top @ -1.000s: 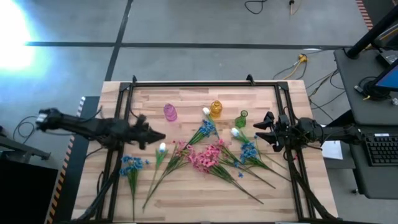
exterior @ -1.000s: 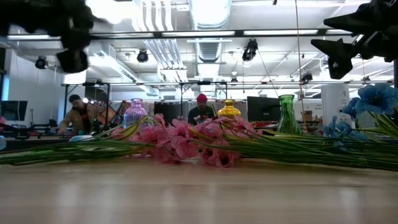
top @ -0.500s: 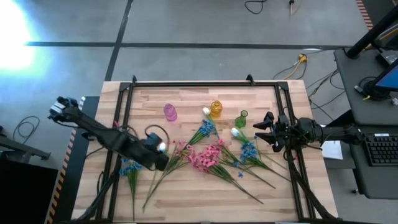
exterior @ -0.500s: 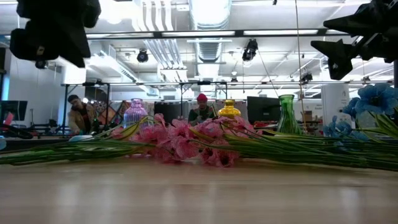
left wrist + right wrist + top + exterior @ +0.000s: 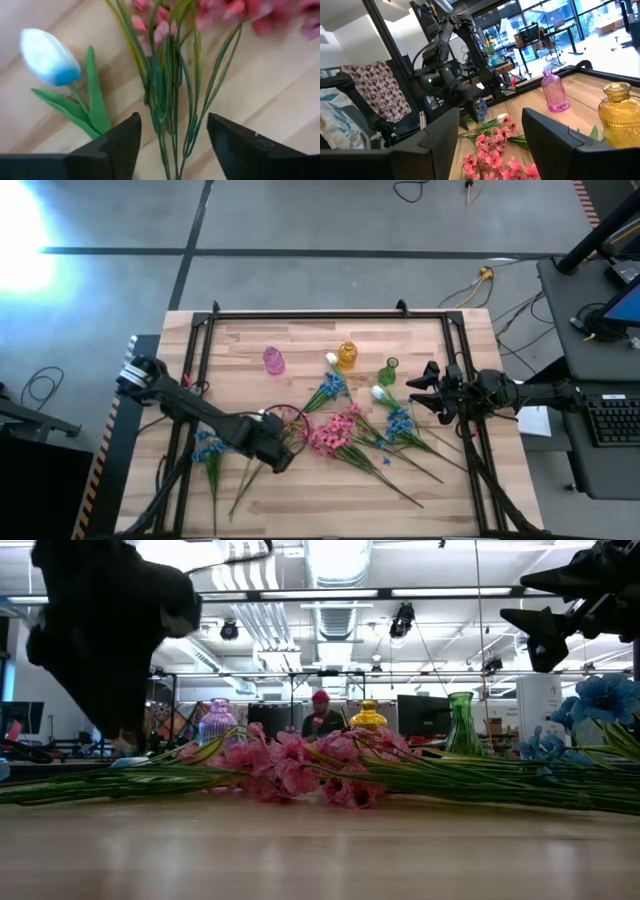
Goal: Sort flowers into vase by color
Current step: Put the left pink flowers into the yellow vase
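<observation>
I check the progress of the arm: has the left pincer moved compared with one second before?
Yes. The left pincer moved away from the pink glass vase, toward the table's near edge, and now hangs open over green stems of pink flowers.

Pale wood-plank table (image 5: 300,495), matt, visible grain. Pink vase (image 5: 554,92), amber vase (image 5: 621,115): glossy, see-through (glass or plastic, can't tell). Flowers (image 5: 165,75): cloth-like petals, smooth plastic-looking stems. Left gripper (image 5: 172,142) fingers matt black.
</observation>
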`<state>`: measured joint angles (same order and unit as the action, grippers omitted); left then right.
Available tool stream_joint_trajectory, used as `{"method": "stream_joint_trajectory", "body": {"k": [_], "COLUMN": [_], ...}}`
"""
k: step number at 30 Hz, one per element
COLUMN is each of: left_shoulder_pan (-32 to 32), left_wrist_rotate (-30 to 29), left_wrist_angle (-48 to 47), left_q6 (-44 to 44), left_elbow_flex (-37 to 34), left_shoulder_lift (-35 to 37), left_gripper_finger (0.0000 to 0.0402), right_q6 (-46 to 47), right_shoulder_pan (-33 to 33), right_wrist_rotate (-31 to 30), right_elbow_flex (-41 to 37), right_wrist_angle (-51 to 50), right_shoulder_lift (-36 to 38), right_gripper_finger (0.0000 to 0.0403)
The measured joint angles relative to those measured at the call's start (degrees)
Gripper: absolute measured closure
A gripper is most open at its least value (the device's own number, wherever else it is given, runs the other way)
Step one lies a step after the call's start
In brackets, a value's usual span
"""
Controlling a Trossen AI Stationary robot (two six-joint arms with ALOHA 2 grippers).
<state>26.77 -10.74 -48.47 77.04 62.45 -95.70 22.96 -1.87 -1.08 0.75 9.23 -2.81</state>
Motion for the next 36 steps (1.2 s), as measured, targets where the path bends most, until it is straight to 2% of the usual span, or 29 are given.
{"method": "stream_joint_trajectory", "body": {"k": [6, 25, 30, 36], "left_shoulder_pan": [-0.7, -1.1, -1.1, -1.1], "left_wrist_rotate": [1.3, 0.8, 0.8, 0.7], "left_wrist_angle": [0.0, -0.4, 0.0, -0.6], "left_q6": [-2.6, -2.9, -2.4, -2.0], "left_elbow_flex": [2.3, 3.1, 3.2, 3.1], "left_shoulder_lift": [-4.8, -11.3, -11.9, -12.0], "left_gripper_finger": [0.0170, 0.0207, 0.0261, 0.0368], "right_q6": [0.0, 0.0, 0.0, 0.0], "right_shoulder_pan": [0.0, 0.0, 0.0, 0.0], "right_wrist_rotate": [0.0, 0.0, 0.0, 0.0], "right_elbow_flex": [0.0, 0.0, 0.0, 0.0], "right_wrist_angle": [0.0, 0.0, 0.0, 0.0], "right_shoulder_lift": [0.0, 0.0, 0.0, 0.0], "right_gripper_finger": [0.0193, 0.0193, 0.0193, 0.0193]}}
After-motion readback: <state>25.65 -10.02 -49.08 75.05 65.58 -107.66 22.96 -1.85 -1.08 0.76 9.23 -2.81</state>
